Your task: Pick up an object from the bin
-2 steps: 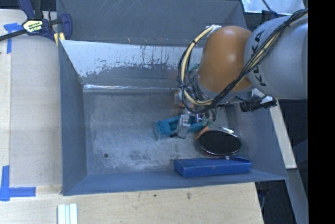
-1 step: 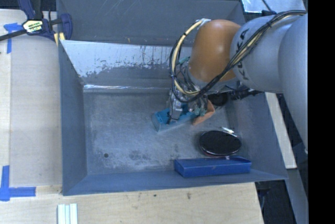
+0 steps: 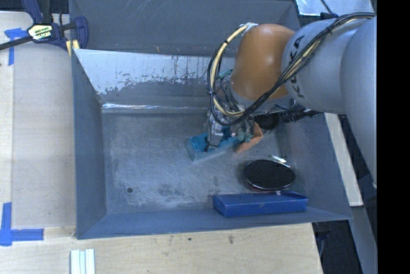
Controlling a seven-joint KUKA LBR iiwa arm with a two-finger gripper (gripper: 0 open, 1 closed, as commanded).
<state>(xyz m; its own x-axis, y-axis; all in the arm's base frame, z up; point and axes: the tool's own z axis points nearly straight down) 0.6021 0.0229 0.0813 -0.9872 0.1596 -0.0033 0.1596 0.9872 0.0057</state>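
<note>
Grey bin (image 3: 128, 157), dark scratchy streaks across its wall at twelve o'clock. Deep blue bar (image 3: 260, 204) at five o'clock, glossy black disc (image 3: 269, 174) just above it. At centre, a pale blue piece (image 3: 202, 145), with an orange scrap (image 3: 251, 138) at its three o'clock. Wrist cover (image 3: 261, 61) orange-brown, arm (image 3: 333, 68) silver-grey, cables (image 3: 216, 71) black and yellow.

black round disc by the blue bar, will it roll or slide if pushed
The black disc lies flat, so it would probably slide rather than roll. Its glossy top catches light, so it may be slippery. The blue bar close beside it would likely stop it that way.
</note>
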